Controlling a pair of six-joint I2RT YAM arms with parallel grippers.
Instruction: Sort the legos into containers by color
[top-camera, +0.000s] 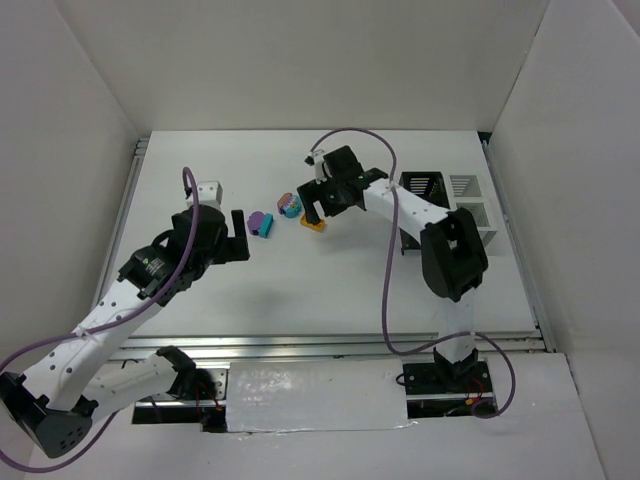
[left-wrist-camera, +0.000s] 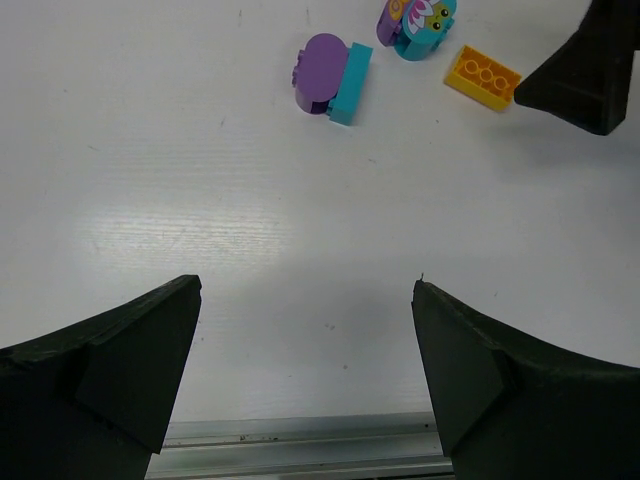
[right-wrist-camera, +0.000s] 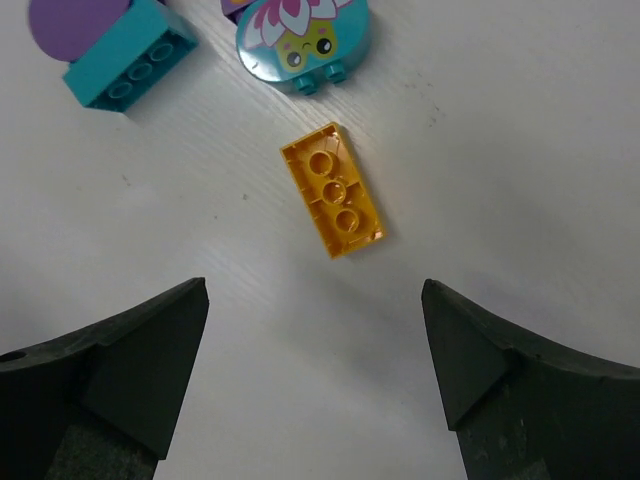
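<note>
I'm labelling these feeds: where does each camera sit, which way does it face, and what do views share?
Top external: above and behind the robot, looking down on the table; left arm and right arm show, bases at the bottom.
Left wrist: on the left wrist, looking down and ahead at the purple-and-teal brick pair; the open left end effector frames the bottom.
Right wrist: on the right wrist, looking down at the yellow brick; the open right end effector frames the bottom.
Shared: all three show the yellow brick.
</note>
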